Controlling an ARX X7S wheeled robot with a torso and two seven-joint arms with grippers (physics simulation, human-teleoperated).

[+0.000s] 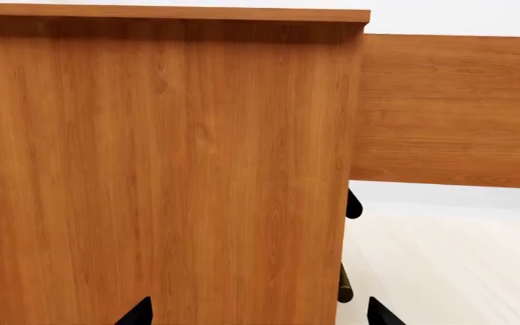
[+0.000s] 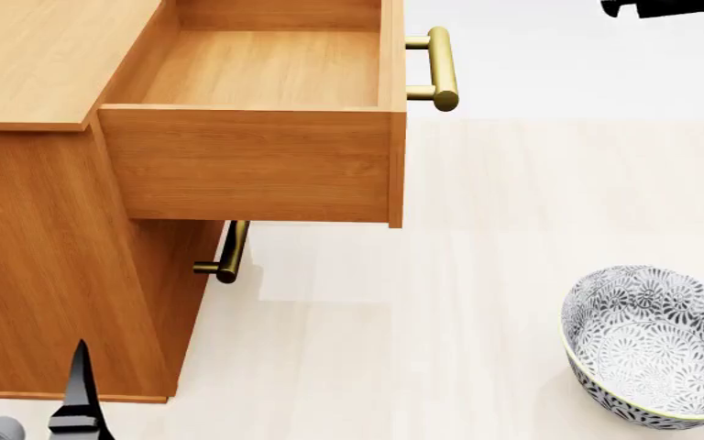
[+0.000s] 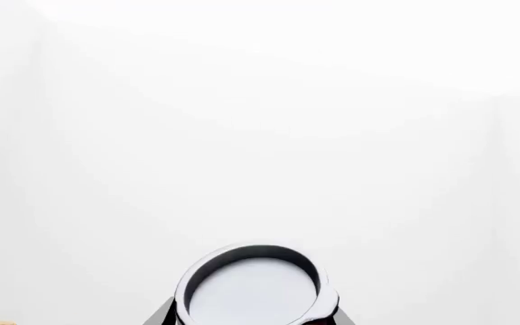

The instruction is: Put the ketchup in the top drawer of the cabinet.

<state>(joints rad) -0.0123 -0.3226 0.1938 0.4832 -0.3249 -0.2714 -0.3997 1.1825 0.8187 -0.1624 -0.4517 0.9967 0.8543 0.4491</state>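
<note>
In the right wrist view the ketchup (image 3: 252, 290) shows only its silver-grey metal top, held between the dark jaws of my right gripper (image 3: 252, 319), which is shut on it. In the head view that gripper (image 2: 670, 7) is a dark shape at the top right edge, right of the top drawer (image 2: 254, 160); the can is hidden there. The drawer stands pulled out of the cabinet (image 2: 34, 229), empty, its brass handle (image 2: 440, 69) facing right. My left gripper (image 1: 260, 315) is open, its fingertips (image 1: 138, 313) spread before the cabinet's side wall (image 1: 160, 169), holding nothing.
A grey-white patterned bowl (image 2: 652, 344) sits on the pale floor at the lower right. The lower drawer's brass handle (image 2: 226, 252) sticks out under the open drawer. My left finger (image 2: 80, 390) shows at the bottom left near the cabinet's foot.
</note>
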